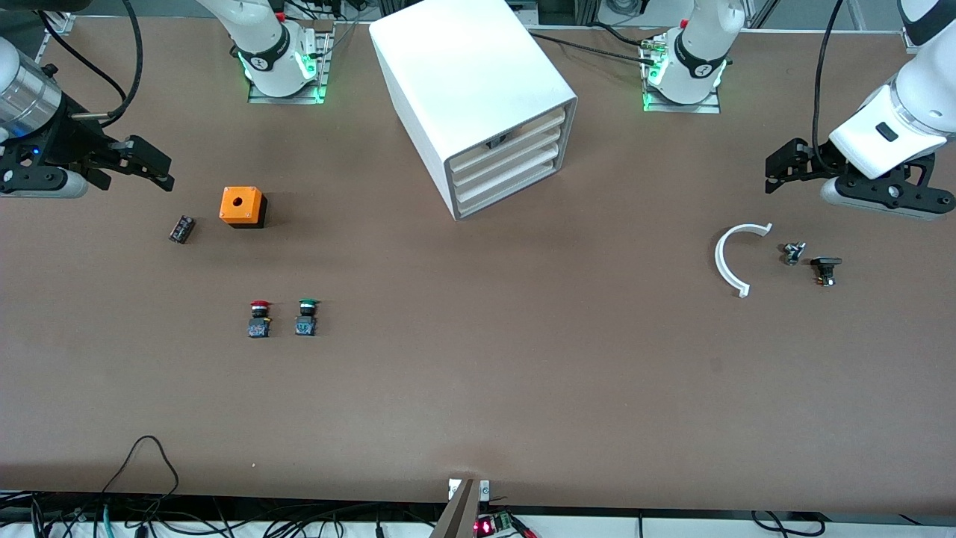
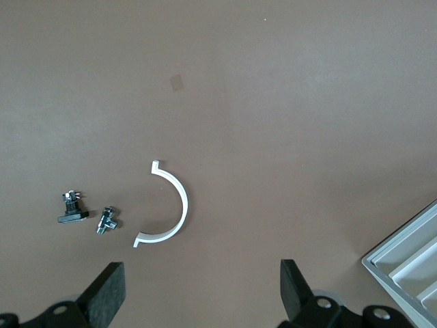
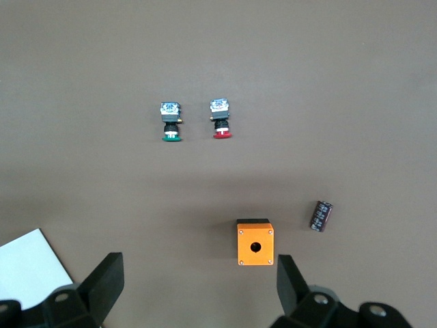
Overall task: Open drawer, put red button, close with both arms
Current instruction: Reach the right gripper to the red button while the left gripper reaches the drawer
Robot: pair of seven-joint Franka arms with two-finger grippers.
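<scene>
**A:** I've got both arms parked. What worries you first?

**B:** The cabinet [image 1: 478, 97] — it sits askew on the table [image 1: 478, 388], fronts angled toward the left arm's end. All three drawers look shut to me, and the drawer [image 1: 508, 160] I want is the middle one, sandwiched tight. I'd guess a claw aimed a little high or low hooks the wrong front, or drags the whole box.

**A:** Anything inside them?

**B:** Can't tell; nothing shows while they're closed. The orange box [image 1: 243, 206] has a hole on top, and I can't see into it.

**A:** And the claws?

**B:** Right claw [image 1: 153, 166] hangs spread and empty above the table near the orange box. Left claw [image 1: 783, 168] is spread too, holding nothing, over the white curved piece [image 1: 728, 258].

**A:** The button?

**B:** The red button [image 1: 259, 319] lies on its side on the table nearer the front camera than the orange box — just beside the green button [image 1: 306, 317]. Same body, different cap, so I could easily pinch the wrong one or knock either away.
</scene>
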